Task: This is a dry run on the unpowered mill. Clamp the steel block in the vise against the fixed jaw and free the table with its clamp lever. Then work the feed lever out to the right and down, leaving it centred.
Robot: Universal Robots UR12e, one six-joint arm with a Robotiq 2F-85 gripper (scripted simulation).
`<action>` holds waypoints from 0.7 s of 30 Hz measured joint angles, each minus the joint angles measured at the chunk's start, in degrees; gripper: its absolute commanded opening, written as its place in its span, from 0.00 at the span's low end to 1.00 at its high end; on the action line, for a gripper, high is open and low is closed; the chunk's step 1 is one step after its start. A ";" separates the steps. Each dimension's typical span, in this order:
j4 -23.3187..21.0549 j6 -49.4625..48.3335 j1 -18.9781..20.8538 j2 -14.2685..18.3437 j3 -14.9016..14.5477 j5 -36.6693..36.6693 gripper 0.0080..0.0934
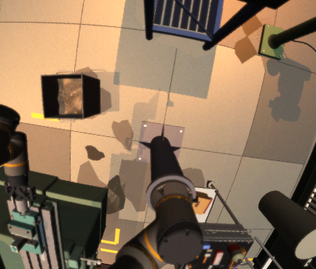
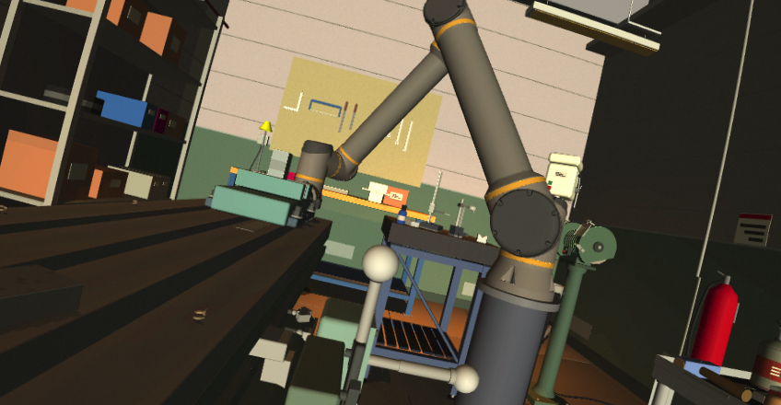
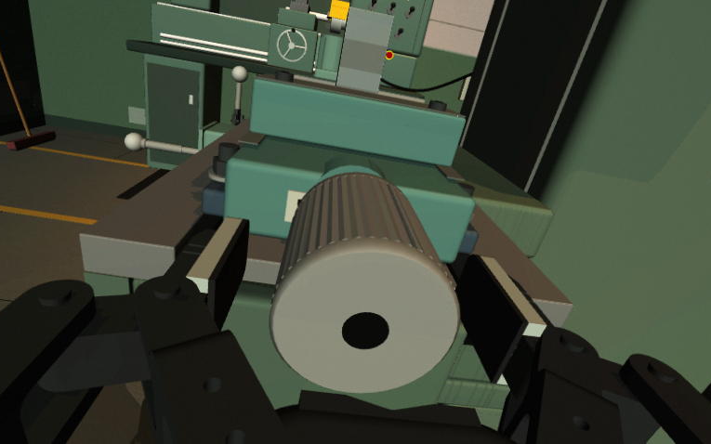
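The vise's ribbed grey knob (image 3: 363, 286) sits between the fingers of my open gripper (image 3: 364, 300), which holds nothing. The knob projects from the teal vise (image 3: 348, 159) at the end of the mill table (image 2: 137, 291). A grey steel block (image 3: 363, 55) stands behind the vise's far jaw. From the side, my gripper (image 2: 309, 204) is at the vise's (image 2: 257, 201) far end. Two ball-ended levers (image 3: 183, 146) (image 3: 238, 88) stick out on the table's right side. Seen from above, my gripper (image 1: 22, 200) is at the vise (image 1: 24, 231).
Behind the vise rises the green mill column with a handwheel (image 3: 291, 45). A blue workbench (image 2: 433, 270) and my arm's pedestal (image 2: 504, 335) stand right of the table. Shelving (image 2: 82, 83) stands on the left, a chip bin (image 1: 70, 95) is on the floor.
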 measured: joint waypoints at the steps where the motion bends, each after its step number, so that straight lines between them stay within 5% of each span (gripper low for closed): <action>1: 0.00 0.00 0.00 0.00 0.00 0.00 0.88; 5: 0.00 0.00 0.00 0.00 0.00 0.00 0.87; 21: -0.01 0.00 -0.02 0.00 -0.01 -0.02 0.49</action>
